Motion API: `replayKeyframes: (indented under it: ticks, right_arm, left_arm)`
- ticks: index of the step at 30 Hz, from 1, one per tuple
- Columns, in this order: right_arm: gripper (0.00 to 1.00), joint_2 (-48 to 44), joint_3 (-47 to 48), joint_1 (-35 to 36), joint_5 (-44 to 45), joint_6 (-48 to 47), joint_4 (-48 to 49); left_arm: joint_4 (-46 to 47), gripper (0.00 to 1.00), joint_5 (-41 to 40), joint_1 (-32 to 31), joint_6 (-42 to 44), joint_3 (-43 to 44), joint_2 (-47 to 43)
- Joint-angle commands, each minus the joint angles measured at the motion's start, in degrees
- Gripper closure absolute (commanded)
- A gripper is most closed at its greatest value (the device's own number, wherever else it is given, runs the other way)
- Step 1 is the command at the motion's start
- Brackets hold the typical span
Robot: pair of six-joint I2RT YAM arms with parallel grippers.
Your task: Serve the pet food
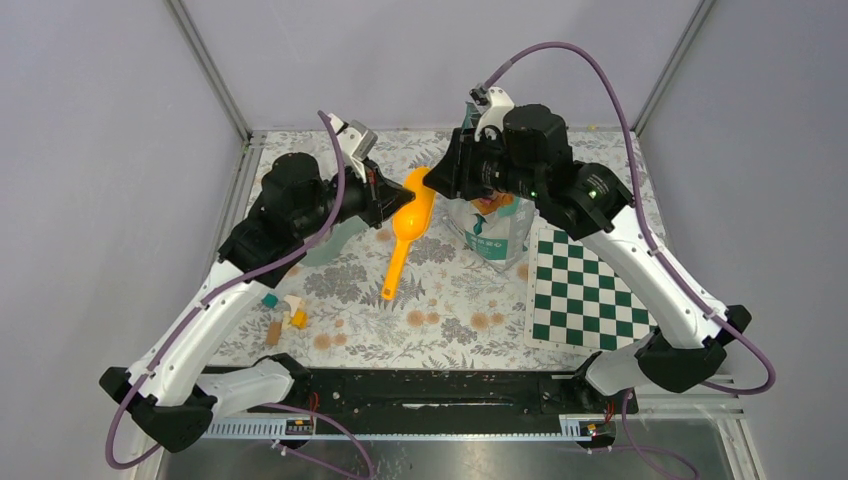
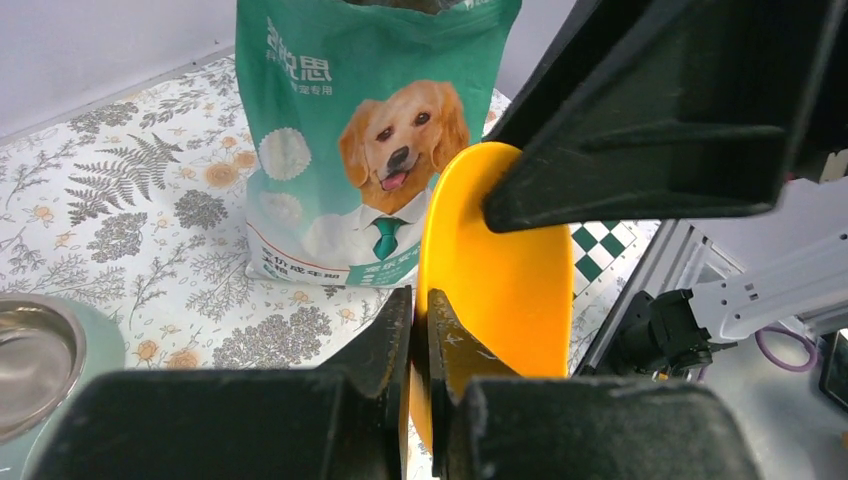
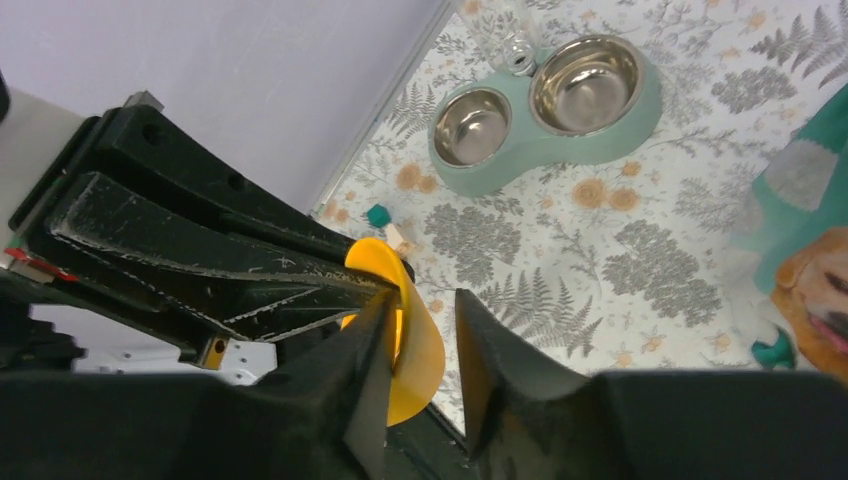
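Pet food pellets cannot be made out in any view. Their green printed bag with a golden dog in a tie [image 1: 492, 228] stands upright on the flowered tablecloth [image 1: 440, 305] towards the far side, just left of the green-and-white chessboard mat [image 1: 585, 290].

In front of the bag, the orange plastic scoop [image 1: 410, 225] hangs between the two arms, its bowl uppermost and its handle slanting down towards the near edge. The left gripper [image 2: 420, 300] is clamped on the thin rim of the scoop's bowl, the two fingers pressed nearly together with the orange wall between them. The right gripper [image 3: 422, 305] meets it from the opposite side with its jaws apart. The scoop's edge sits in the gap beside one finger (whether that finger presses on the plastic is not clear).

A mint-green double feeder with two steel bowls [image 3: 560, 165] rests on the cloth to the left of the bag, partly under the left arm in the top view. A few small coloured wooden blocks [image 1: 285, 315] lie near the cloth's left front corner, well apart from the scoop.
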Motion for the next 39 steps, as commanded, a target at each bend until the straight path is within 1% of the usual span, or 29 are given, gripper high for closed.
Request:
replayKeyframes:
  ticks: [1, 2, 3, 4, 6, 7, 10, 12, 14, 16, 19, 23, 26, 30, 33, 35, 39]
  right_arm:
    - [0.82, 2.11, 4.68, 0.58, 1.53, -0.35, -3.12]
    - [0.92, 2.76, 6.28, 0.58, 2.06, -0.48, -4.66]
    - [1.00, 2.97, 7.07, 0.58, 2.75, -0.34, -5.47]
    - [1.00, 2.66, 7.43, 0.58, 3.37, -0.32, -5.45]
    - [1.00, 2.23, 8.30, 0.51, 5.04, -0.07, -5.26]
    - [1.00, 1.98, 9.08, 0.34, 6.08, 0.25, -5.26]
    - [1.00, 0.12, 9.74, -0.95, 10.89, 3.70, -4.86]
    - [1.00, -1.79, 9.32, -2.41, 12.59, 6.78, -3.50]
    - [1.00, -4.11, 7.67, -4.17, 13.07, 10.04, -0.86]
    - [1.00, -6.34, 6.26, -5.94, 12.96, 13.18, 1.56]
    - [1.00, -9.66, 4.51, -7.00, 13.20, 17.56, 4.29]
    - [1.00, -14.91, -1.71, -7.02, 15.93, 22.89, 10.04]
    - [1.00, -18.14, -7.20, -6.99, 18.78, 27.38, 16.40]
    - [1.00, -20.58, -14.54, -6.98, 20.39, 34.50, 25.35]
    - [1.00, -20.29, -15.98, -7.03, 21.42, 38.42, 26.74]
    - [1.00, -20.34, -17.57, -7.02, 22.23, 40.94, 28.35]
    - [1.00, -20.45, -20.61, -7.01, 24.17, 45.87, 30.80]
  left_arm:
    - [3.91, 1.00, 4.10, -0.35, 1.24, 3.00, -0.35]
    - [3.91, 0.93, 4.75, -0.34, 0.99, 3.37, -0.13]
    - [3.79, 0.84, 5.53, -0.35, 0.78, 3.71, -0.03]
    - [3.74, 0.75, 6.09, -0.31, 0.60, 4.00, 0.16]
    - [4.03, 0.53, 6.05, -0.34, -0.21, 4.52, 0.11]
    - [4.40, 0.48, 5.17, -0.35, -0.94, 4.57, -0.26]
    - [6.53, 0.26, 1.43, -0.24, -4.13, 3.86, -2.01]
    - [6.75, 0.20, -3.73, -0.25, -8.18, 3.94, -2.98]
    - [4.88, 0.16, -8.20, 0.01, -13.98, 5.56, -3.17]
    - [3.08, 0.16, -8.68, 0.63, -19.62, 7.88, -2.81]
    - [3.07, 0.16, -4.49, 2.60, -24.81, 10.34, -2.20]
    - [2.95, 0.16, 0.45, 6.91, -30.37, 13.81, -1.39]
    - [7.25, 0.16, 4.29, 7.75, -34.88, 13.15, -1.49]
    - [15.63, 0.16, 8.54, 7.74, -42.17, 10.41, -1.22]
    - [21.97, 0.16, 11.36, 7.76, -47.47, 8.31, -0.60]
    - [25.38, 0.16, 12.19, 7.68, -49.24, 7.26, -0.44]
    - [26.02, 0.18, 12.41, 7.70, -49.64, 6.60, -0.19]
